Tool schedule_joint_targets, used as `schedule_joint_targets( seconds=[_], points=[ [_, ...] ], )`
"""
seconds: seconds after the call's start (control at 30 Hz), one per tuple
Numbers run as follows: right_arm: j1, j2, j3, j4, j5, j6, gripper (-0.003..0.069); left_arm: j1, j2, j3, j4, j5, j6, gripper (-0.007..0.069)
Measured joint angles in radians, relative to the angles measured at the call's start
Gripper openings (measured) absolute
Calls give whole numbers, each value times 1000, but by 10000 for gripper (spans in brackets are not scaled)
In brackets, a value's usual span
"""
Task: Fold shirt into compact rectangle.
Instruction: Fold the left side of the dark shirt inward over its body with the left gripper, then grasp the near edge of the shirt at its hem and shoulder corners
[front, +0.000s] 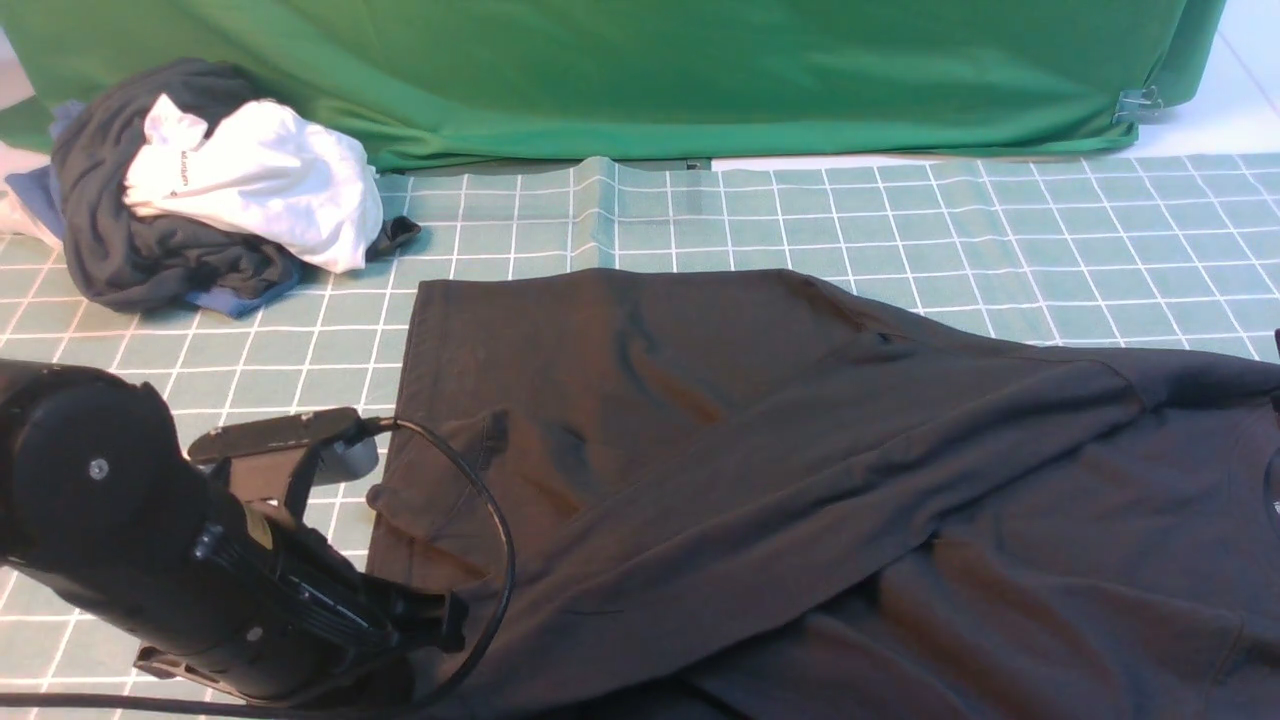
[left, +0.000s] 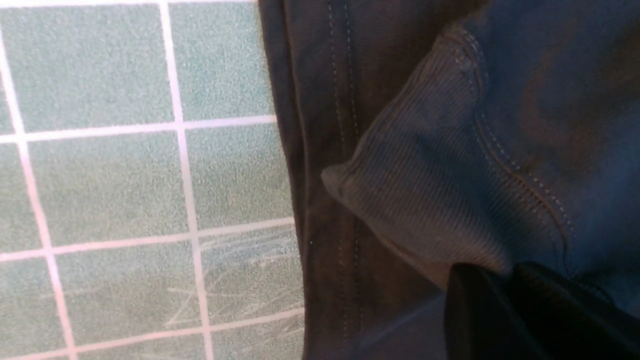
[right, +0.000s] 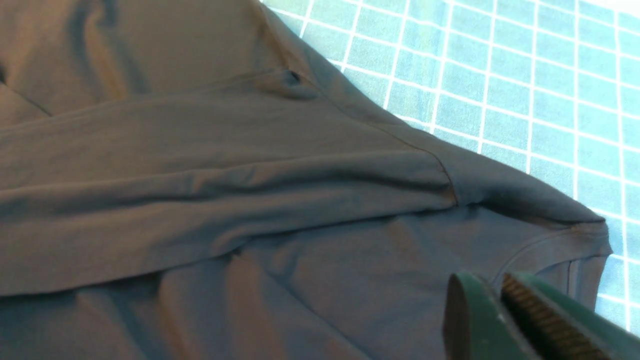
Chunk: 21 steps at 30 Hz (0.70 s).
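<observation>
The black shirt (front: 760, 450) lies spread on the grid mat (front: 1000, 230), one long sleeve folded across its body toward the lower left. My left gripper (front: 450, 615) is low at the shirt's left hem. In the left wrist view its dark fingers (left: 505, 272) sit at the edge of the ribbed cuff (left: 425, 190), which lies over the stitched hem (left: 320, 100); the gap between them is too dark to read. My right gripper (right: 492, 280) hovers shut over the collar seam (right: 550, 245) with nothing between its green fingers. It is out of the front view.
A pile of dark, white and blue clothes (front: 200, 190) sits at the back left of the mat. A green cloth backdrop (front: 650, 70) hangs along the far edge, held by a metal clip (front: 1138, 103). The left arm's cable (front: 490, 520) loops over the shirt.
</observation>
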Motion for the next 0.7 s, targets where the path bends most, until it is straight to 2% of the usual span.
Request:
schedule_joint_targets(
  seconds=[0.03,0.13,0.27,0.3,0.47,0.57,0.6,0.63,0.7],
  points=[
    [0,0,0,2,0,0,84,0,0,5,3,0,1,112],
    [0,0,0,3,0,-1,87,0,0,24,4,13,1,237],
    [0,0,0,4,0,-16,90,0,-1,54,30,149,12,409],
    [0,0,0,4,0,-18,90,0,-1,59,35,171,12,430],
    [0,0,0,4,0,-22,92,-23,-1,98,47,208,12,474],
    [0,0,0,5,-1,-23,93,-99,-2,144,48,174,-17,478],
    [0,0,0,5,-2,-23,93,-162,-2,167,55,144,-41,479],
    [0,0,0,5,-4,-23,93,-169,-2,171,56,134,-51,479],
    [0,0,0,6,-8,-23,93,-231,-3,192,83,84,-122,479]
  ],
)
